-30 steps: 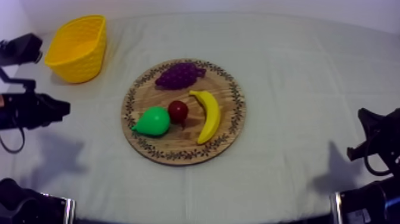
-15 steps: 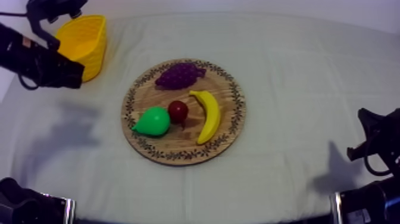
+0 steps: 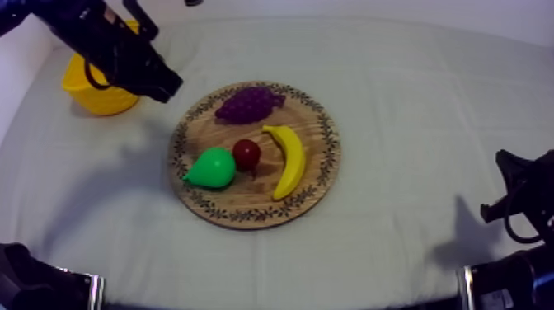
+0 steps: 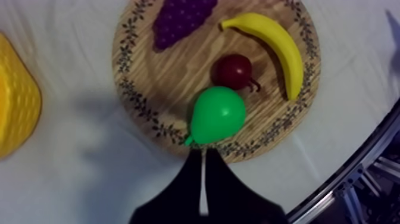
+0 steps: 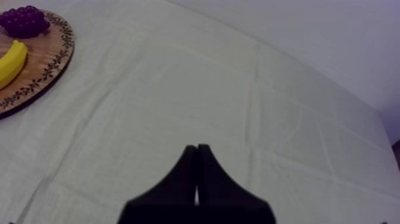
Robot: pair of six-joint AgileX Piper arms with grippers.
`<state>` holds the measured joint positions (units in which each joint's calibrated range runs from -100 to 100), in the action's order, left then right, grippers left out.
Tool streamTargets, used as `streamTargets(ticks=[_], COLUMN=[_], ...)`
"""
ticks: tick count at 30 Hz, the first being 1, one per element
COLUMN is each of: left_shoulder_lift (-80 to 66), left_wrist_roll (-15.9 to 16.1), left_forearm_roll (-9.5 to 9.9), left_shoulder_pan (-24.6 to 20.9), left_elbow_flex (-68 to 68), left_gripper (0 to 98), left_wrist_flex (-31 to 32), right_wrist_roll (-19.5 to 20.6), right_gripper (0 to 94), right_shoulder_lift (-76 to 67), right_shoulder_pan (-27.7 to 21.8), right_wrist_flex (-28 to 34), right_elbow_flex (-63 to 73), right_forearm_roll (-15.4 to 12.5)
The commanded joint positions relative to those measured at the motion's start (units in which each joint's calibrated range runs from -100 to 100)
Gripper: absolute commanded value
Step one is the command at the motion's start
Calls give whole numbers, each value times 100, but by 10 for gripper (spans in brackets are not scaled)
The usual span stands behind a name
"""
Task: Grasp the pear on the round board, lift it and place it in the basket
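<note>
The pear [image 3: 213, 167] lies on its side on the round wooden board [image 3: 326, 132], on the half nearer the yellow basket [image 3: 92, 95], with its narrow stalk end pointing out toward the board's patterned rim. A small red fruit [image 3: 246, 153] sits close against its broad end. A banana [image 3: 288, 161] curves along the far side of that fruit, and a bunch of grapes [image 3: 249, 104] rests near the rim on the side toward the back of the table. The basket stands upright on the grey-white cloth [image 3: 412, 99], apart from the board, at the left rear corner. My left arm comes in from the upper left across the basket. The left gripper [image 3: 167, 86] hangs over the cloth between basket and board, touching neither. In the left wrist view its fingers [image 4: 214, 173] are pressed together into a narrow wedge with nothing between them, and the tip is aimed at the pear's stalk end, just outside the rim. The right gripper [image 5: 197, 149] is likewise pressed together on nothing, over bare cloth well apart from the board.
</note>
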<state>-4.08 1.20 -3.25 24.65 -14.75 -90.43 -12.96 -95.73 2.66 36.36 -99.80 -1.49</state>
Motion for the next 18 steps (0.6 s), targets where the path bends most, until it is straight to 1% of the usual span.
streamTargets(ticks=[1,7,14,16,18], left_shoulder_lift=[212,473,487,465,437], left_wrist_roll=[21,49,130,176,308], left_forearm_roll=[16,44,61,48,32], left_shoulder_pan=[120,287,356,363,366], left_elbow_flex=[292,737,982,961,935], left_gripper=[0,0,0,0,0], left_wrist_flex=[-121,-350,-636,-667,-692], right_wrist_roll=[-1,-1,-1,-1,-1], right_gripper=[4,4,4,4,4], right_shoulder_lift=[-3,-3,-3,-3,-3], right_shoulder_pan=[2,2,2,2,2], right_wrist_flex=[2,2,2,2,2], right_elbow_flex=[2,2,2,2,2], right_forearm_roll=[0,0,0,0,0])
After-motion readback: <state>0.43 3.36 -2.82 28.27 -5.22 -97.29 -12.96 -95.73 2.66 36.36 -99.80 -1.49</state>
